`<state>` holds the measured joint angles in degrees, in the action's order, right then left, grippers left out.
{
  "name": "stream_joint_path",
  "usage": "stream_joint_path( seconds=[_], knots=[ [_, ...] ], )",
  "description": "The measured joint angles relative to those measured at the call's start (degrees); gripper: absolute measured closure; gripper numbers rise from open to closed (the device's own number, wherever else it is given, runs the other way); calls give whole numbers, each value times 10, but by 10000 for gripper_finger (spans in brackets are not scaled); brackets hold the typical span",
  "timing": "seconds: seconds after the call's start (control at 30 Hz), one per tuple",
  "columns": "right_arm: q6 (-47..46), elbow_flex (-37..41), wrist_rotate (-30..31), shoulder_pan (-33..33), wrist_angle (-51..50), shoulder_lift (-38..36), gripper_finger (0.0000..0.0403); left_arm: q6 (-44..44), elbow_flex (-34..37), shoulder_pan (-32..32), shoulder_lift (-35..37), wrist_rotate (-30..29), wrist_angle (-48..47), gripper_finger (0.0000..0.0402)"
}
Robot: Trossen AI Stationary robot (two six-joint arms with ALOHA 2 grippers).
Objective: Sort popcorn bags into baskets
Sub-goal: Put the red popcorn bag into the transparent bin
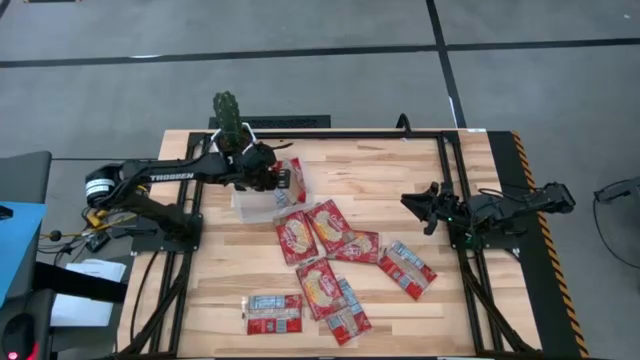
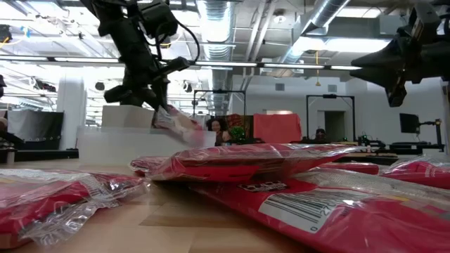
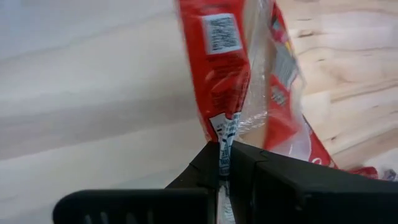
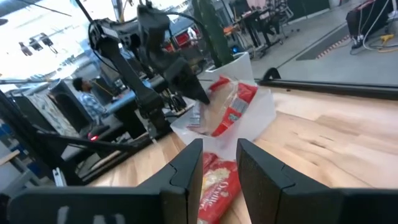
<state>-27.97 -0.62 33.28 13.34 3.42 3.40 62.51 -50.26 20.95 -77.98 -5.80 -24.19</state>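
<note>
1. You are looking down on a light wooden table (image 1: pixel 200 290) with a black frame along its edges.
2. A clear plastic tray (image 1: pixel 250 204) sits on the wood toward the far left, with a white pot holding a cactus (image 1: pixel 228 118) just behind it at the far edge.
3. Red popcorn bags (image 1: pixel 330 245) lie flat in a loose cluster at the middle, several overlapping.
4. One bag (image 1: pixel 274 313) lies apart near the front edge; another (image 1: pixel 406 268) lies to the right of the cluster.

Open-plan lab: exposed ceiling ducts (image 2: pixel 218 21), equipment benches (image 2: pixel 401 147).
</note>
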Motion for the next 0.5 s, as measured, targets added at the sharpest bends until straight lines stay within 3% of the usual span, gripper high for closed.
stream_joint_path(
  seconds=[0.2,0.5],
  knots=[
    [0,0,0,0,0,0,282,12,0,0,-46,36,36,369],
    [0,0,-1,0,0,0,274,-36,0,13,-43,41,60,228]
  ],
)
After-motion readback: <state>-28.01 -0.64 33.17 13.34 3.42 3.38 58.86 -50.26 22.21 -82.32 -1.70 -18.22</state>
